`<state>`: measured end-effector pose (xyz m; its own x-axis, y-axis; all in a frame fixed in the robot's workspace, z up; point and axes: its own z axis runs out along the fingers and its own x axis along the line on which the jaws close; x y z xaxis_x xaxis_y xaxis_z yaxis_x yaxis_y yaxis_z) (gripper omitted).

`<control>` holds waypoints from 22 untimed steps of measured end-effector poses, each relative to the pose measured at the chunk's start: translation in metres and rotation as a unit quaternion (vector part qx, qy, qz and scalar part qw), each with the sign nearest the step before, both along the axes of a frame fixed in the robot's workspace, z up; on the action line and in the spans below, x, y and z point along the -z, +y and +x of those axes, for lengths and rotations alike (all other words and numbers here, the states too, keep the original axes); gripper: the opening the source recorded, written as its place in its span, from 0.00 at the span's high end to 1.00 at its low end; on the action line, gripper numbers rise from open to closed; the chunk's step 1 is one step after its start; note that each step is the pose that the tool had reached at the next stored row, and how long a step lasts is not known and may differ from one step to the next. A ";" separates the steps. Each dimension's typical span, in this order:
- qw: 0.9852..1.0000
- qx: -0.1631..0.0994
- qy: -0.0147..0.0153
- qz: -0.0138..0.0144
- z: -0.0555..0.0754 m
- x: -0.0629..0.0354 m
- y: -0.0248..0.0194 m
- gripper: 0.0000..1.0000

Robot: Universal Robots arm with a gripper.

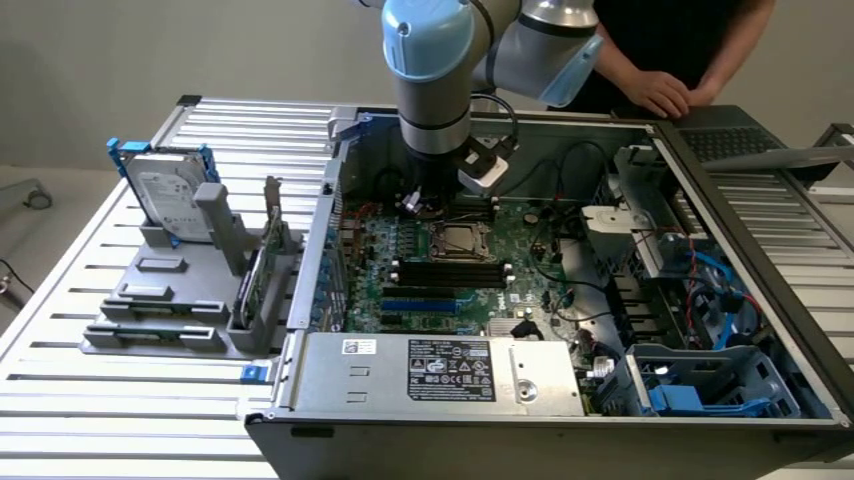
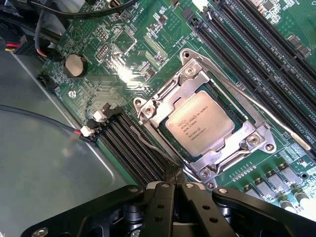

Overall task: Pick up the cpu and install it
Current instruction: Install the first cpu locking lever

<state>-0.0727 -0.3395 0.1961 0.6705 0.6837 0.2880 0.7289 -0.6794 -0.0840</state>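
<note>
The cpu is seen lying flat inside the socket, with its silver face up and small print on it. The metal frame of the socket is laid around the edges of the cpu. The socket is set on the green board, between rows of long black slots.

The claw is clenched tight, and nothing is seen held between its fingers. It is placed just beside one corner of the socket, close to a thin metal lever. Whether the lever is touched cannot be told.

In the exterior view, the claw is held low inside the open computer case, near the cpu. A grey power box is seen at the near side of the case. A hard drive is stood upright in a grey rack on the table, at the exterior view's left. A person's hands are rested by a laptop, beyond the far edge of the case.
</note>
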 end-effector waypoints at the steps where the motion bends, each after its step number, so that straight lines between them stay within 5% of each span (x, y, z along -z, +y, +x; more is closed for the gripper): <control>1: 1.000 0.000 0.000 0.000 0.000 0.0000 0.0000 0.89; 22: 1.000 0.000 -0.001 -0.002 0.003 0.0010 0.0009 0.89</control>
